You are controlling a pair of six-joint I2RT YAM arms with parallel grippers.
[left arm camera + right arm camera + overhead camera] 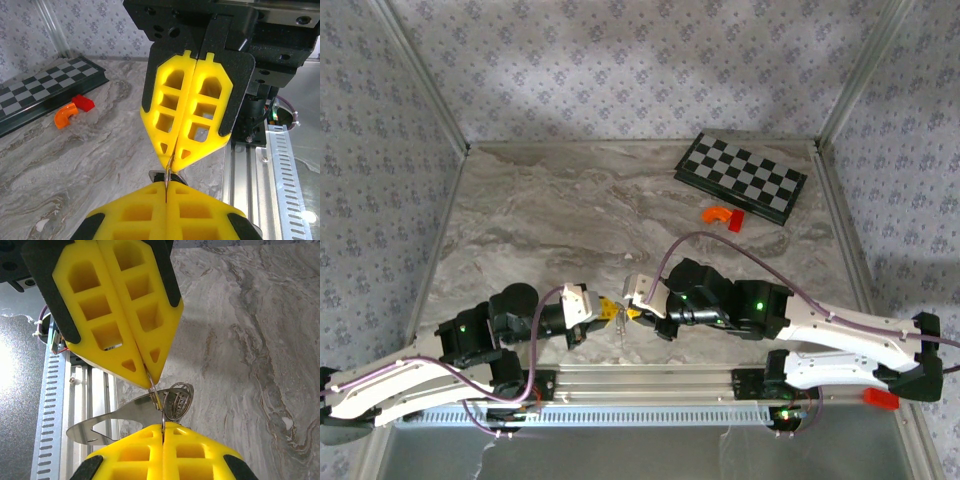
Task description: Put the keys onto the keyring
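Right gripper (164, 426) at the bottom edge, yellow fingers pressed together, pinching the thin wire of the keyring (159, 399). Left gripper (150, 376) at top, also closed, tips on the same wire. Flat silvery metal piece (107, 422) and small coiled ring (181, 399) sit at the wire, above the marble worktop (250, 365). Slotted rail (47, 405) on the left.

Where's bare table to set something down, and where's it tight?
Free: left and centre of the table, from the back wall down to the left arm; the strip between the orange curved piece and the right arm. Crowded: near-edge centre, where left gripper and right gripper meet on the keyring; back right, with the chessboard and red piece.
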